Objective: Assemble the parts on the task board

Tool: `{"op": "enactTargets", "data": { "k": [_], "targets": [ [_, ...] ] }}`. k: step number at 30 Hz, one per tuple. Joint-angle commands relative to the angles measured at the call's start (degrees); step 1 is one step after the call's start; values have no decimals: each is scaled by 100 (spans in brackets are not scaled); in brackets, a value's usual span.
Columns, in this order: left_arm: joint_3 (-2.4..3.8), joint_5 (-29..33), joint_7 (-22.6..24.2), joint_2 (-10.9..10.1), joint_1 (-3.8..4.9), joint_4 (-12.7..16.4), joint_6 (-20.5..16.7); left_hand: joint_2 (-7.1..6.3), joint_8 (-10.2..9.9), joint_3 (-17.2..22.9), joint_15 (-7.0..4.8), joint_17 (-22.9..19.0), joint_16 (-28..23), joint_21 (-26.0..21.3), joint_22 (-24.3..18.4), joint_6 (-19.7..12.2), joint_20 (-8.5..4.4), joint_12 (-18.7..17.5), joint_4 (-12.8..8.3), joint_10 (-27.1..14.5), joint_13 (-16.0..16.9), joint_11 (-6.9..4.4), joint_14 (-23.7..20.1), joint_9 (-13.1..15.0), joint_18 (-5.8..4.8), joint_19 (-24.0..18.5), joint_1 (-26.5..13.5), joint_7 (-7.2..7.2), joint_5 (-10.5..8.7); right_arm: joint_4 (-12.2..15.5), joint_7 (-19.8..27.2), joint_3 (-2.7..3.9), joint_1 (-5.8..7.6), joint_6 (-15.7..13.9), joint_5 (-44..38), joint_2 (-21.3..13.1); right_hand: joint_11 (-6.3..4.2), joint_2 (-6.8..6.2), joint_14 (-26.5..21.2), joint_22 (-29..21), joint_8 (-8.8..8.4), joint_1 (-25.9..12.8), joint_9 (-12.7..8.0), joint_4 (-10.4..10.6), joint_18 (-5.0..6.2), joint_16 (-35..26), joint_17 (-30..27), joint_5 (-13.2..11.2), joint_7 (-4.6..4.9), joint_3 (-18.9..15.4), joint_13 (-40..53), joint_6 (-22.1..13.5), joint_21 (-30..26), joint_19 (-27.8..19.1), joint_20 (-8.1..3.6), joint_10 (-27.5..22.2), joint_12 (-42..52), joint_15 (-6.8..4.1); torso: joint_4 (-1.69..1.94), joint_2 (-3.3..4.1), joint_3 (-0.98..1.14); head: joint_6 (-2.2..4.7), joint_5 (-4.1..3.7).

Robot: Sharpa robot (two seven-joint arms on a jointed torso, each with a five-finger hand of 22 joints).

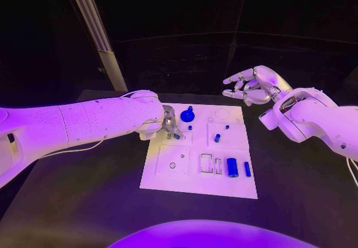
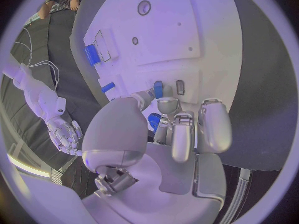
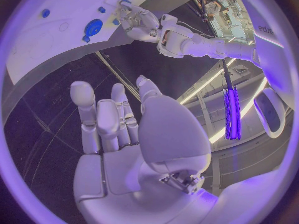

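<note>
A robotics lab or demo hall is showing itself here: two white robot arms are reaching over a black table (image 1: pixel 89 206) where a white task board (image 1: pixel 195 175) is lying under coloured light. Long strip lights (image 3: pixel 231 112) are glowing overhead, and cluttered equipment racks (image 3: pixel 219 7) are standing at the room's edge.

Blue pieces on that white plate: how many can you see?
8: round knob far edge; small ones; one by the left hand; two cylinders near edge. More may be hidden.

Small blue parts (image 1: pixel 232 167) lie scattered on the white task board (image 1: pixel 195 185).
</note>
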Motion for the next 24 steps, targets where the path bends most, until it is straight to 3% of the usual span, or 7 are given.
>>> {"op": "enactTargets", "data": {
  "k": [1, 9, 18, 24],
  "targets": [
    [-8, -60, -79, 8, -4, -9, 155, 4, 31, 842, -29, 1509, 18, 37, 7, 40, 6, 21, -816, 14, 12, -33, 595, 14, -69, 47, -48, -25, -33, 5, 26, 5, 12, 35, 16, 4, 7, 22, -42, -15, -3, 45, -2, 16, 103, -29, -6, 35, -14, -29, -13, -27, -45, -24, -13, -47, -14, -15, 1, 2, 2, -14, 0],
    [-8, -59, -69, 35, -4, -33, 223, -29, 75, 791, -47, 1509, 18, 67, 49, 100, -7, 93, -776, 77, 118, -56, 595, 55, -78, 67, -165, -60, -46, -3, 26, 5, 12, 41, 16, 8, 7, 22, -42, -15, -3, 45, -2, 16, 103, -29, -6, 35, -14, -29, -13, -27, -45, -24, -13, -47, -14, -15, -1, -3, 1, -25, 1],
    [-8, -59, -58, 59, -3, -69, 276, -156, 102, 388, -98, 1509, 18, 138, 146, 275, -55, 257, -535, 209, 367, -118, 595, 91, -98, 118, -664, -134, -25, -4, 27, 5, 12, 44, 16, 9, 7, 20, -43, -18, -2, 43, -1, 20, 104, -32, -11, 36, -14, -33, -17, -26, -48, -24, -13, -47, -13, -14, -1, 0, 3, -24, 1],
    [-8, -60, -51, 68, -3, -116, 246, -138, 99, 215, -110, 1509, 18, 154, 172, 324, -70, 299, -400, 240, 437, -127, 595, 100, -104, 130, -857, -144, -26, -2, 28, 5, 12, 46, 16, 11, 7, 20, -43, -18, -2, 43, -1, 20, 104, -32, -11, 36, -14, -33, -17, -26, -48, -24, -13, -47, -13, -14, -5, 0, 1, -21, 3]
  ]
}}
